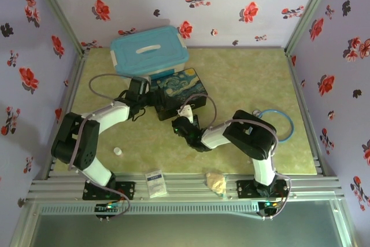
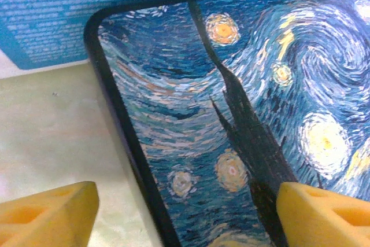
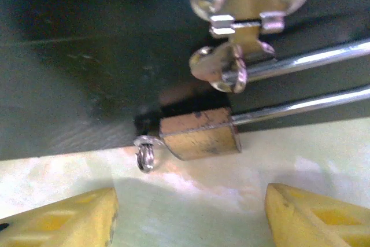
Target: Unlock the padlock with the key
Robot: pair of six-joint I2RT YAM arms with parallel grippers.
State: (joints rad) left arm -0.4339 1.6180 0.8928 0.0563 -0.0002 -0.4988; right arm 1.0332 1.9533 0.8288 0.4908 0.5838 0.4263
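The brass padlock point(image 3: 199, 136) lies on its side on the table against the dark front wall of the painted box point(image 1: 180, 92). Its silver shackle point(image 3: 300, 88) runs right, threaded through the box's clasp point(image 3: 243, 4). A small silver ring point(image 3: 144, 154) and a dark stub, possibly the key point(image 3: 148, 122), stick out of the padlock's left end. My right gripper point(image 3: 188, 218) is open just short of the padlock, holding nothing. My left gripper point(image 2: 185, 218) is open across the box's left edge, one finger above the lid point(image 2: 231, 114), one above the table.
A light-blue lidded tub point(image 1: 149, 50) stands right behind the box. A white round cap point(image 1: 118, 151) lies at front left. A small packet point(image 1: 155, 182) and a yellowish lump point(image 1: 217, 182) sit on the front rail. A blue ring point(image 1: 278, 122) lies at right.
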